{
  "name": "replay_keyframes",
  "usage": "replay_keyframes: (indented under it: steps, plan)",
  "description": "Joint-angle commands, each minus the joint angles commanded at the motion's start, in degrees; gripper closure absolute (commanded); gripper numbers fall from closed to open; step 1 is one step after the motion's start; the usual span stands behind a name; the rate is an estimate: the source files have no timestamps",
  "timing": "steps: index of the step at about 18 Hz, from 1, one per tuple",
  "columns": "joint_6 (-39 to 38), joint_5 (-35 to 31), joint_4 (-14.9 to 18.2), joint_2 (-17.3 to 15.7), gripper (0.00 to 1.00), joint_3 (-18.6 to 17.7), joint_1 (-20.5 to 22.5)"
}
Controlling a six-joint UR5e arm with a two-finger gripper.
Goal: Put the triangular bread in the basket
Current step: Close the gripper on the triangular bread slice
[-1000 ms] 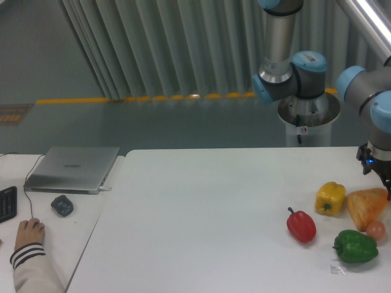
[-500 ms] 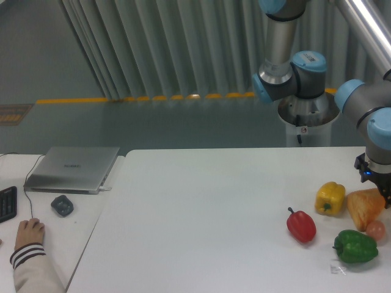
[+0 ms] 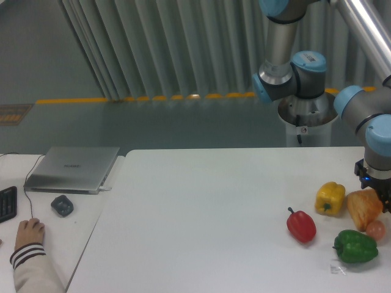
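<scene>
Camera view gives us the triangular bread [image 3: 364, 207] lying at the right edge of the tabletop [image 3: 214, 213], just beside the yellow pepper [image 3: 330, 198]. Our tool [image 3: 383, 198] is coming down above the bread's right side, half cut off, so we cannot tell its opening.

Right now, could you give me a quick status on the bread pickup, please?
Gripper still lowering above the triangular bread, jaw state unclear. Bread on table, no basket visible. Yellow pepper and pinkish ball crowd it.

The gripper [image 3: 385, 198] was cut off by the right edge, so its fingers could not be seen.
</scene>
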State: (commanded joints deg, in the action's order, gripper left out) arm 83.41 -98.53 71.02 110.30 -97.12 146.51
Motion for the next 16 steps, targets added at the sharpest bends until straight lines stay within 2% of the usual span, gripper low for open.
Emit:
replay_keyframes:
  steps: [1,4,7,10,16]
  plan:
    - [0.09,-0.09,0.0,0.0,0.53,0.0,0.0]
    - [0.53,-0.18,0.0,-0.09,0.8,0.17,0.0]
    - [0.53,-0.09,0.0,-0.26,0.87,0.18,0.0]
    - [0.7,-0.09,0.17,-1.05,0.9,0.44,0.09]
    - [2.81,0.35,1.84,-6.23,0.9,0.97,1.66]
